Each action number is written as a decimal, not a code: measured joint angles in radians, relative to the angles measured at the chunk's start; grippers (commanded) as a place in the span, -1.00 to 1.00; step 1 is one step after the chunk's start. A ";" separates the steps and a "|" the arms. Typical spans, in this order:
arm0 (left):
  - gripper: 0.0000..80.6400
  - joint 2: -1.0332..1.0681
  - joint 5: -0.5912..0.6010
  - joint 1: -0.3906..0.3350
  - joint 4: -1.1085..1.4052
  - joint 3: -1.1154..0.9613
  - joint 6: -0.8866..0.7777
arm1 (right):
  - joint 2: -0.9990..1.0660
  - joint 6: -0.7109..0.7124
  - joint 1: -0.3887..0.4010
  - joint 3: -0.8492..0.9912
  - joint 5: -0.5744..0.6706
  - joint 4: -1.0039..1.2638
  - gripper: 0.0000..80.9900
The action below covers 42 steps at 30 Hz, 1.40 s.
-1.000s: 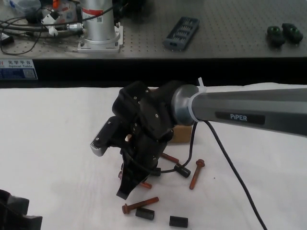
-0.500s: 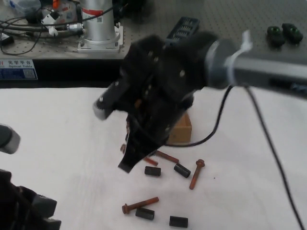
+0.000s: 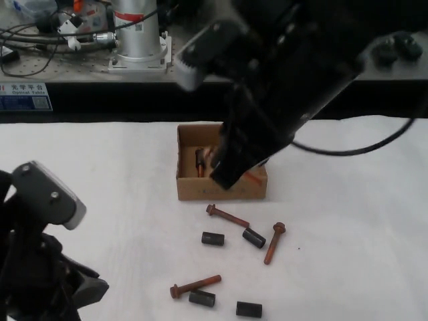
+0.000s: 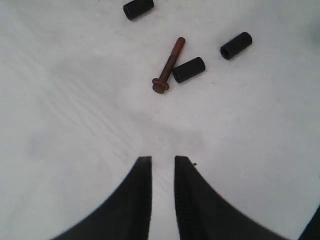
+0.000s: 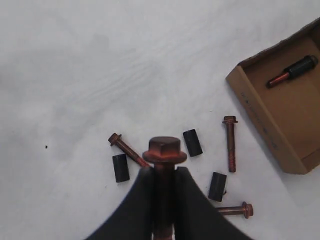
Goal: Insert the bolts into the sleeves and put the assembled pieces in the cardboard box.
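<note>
**High view.** Right arm (image 3: 281, 80) hangs over the cardboard box (image 3: 194, 189), its lower end above the box's right half. The box sits mid-way across the white cloth (image 3: 374, 200), nearer the far edge than the near one. One assembled piece (image 3: 199, 162) lies inside by the left wall. Between the box and the cloth's near edge lie three loose bolts (image 3: 227, 216) (image 3: 273, 242) (image 3: 195, 286) and four sleeves (image 3: 212, 239) (image 3: 253, 237) (image 3: 202, 298) (image 3: 249, 309). All are separate, none inserted. Left arm (image 3: 40, 267) stands at the cloth's near left corner.

**Left wrist view.** Left gripper (image 4: 159, 160) is above bare cloth, with its jaws narrow and nothing between them. Ahead of it one bolt (image 4: 169, 65) lies with a sleeve (image 4: 189, 69) just beside its head end; whether they touch, cannot tell. Two more sleeves (image 4: 236, 45) (image 4: 138, 8) lie apart from that pair.

**Right wrist view.** Right gripper (image 5: 162, 172) is clamped on the shank of a held bolt (image 5: 164, 150), hex head clear of the fingertips. Far below are three bolts on the cloth (image 5: 125, 147) (image 5: 230, 142) (image 5: 235, 210) and three sleeves (image 5: 120, 167) (image 5: 192, 142) (image 5: 217, 186). The box (image 5: 260, 125) is off to one side, with the assembled piece (image 5: 292, 71) inside — bolt shank showing out of one end of its sleeve.
</note>
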State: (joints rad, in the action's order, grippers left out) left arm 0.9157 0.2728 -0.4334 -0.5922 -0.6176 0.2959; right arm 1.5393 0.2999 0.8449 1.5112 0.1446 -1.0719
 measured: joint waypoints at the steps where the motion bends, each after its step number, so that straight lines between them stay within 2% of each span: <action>1: -0.69 0.014 0.000 0.000 0.007 0.000 0.028 | -0.030 -0.002 0.000 -0.014 0.001 0.002 -0.92; 4: -0.69 0.053 0.001 0.000 0.014 -0.014 0.081 | -0.147 -0.009 0.000 -0.069 0.001 0.013 -0.92; 7: -0.69 0.118 0.001 -0.012 0.016 -0.055 0.161 | -0.276 -0.039 0.000 -0.243 0.001 0.055 -0.92; 9: -0.69 0.169 0.001 -0.032 0.016 -0.100 0.220 | -0.423 -0.089 0.000 -0.379 -0.002 0.098 -0.92; 14: -0.69 0.312 0.001 -0.092 0.018 -0.232 0.310 | -0.618 -0.170 0.000 -0.527 -0.015 0.132 -0.92; 20: -0.69 0.504 -0.016 -0.164 -0.011 -0.400 0.401 | -0.878 -0.282 0.000 -0.667 -0.039 0.141 -0.92; 26: -0.69 0.682 -0.121 -0.204 -0.058 -0.543 0.458 | -1.051 -0.385 0.000 -0.724 -0.044 0.128 -0.92; 29: -0.53 0.781 -0.151 -0.206 -0.066 -0.623 0.465 | -1.164 -0.426 0.000 -0.756 -0.060 0.094 -0.92; 33: -0.10 0.864 -0.194 -0.209 -0.084 -0.696 0.465 | -1.218 -0.435 0.000 -0.775 -0.098 0.047 -0.92; 42: -0.14 0.985 -0.239 -0.217 -0.088 -0.744 0.534 | -1.296 -0.437 0.000 -0.836 -0.132 -0.026 -0.92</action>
State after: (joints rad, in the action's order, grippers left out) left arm 1.9008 0.0337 -0.6506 -0.6804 -1.3617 0.8299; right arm 0.2434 -0.1371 0.8449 0.6748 0.0123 -1.0977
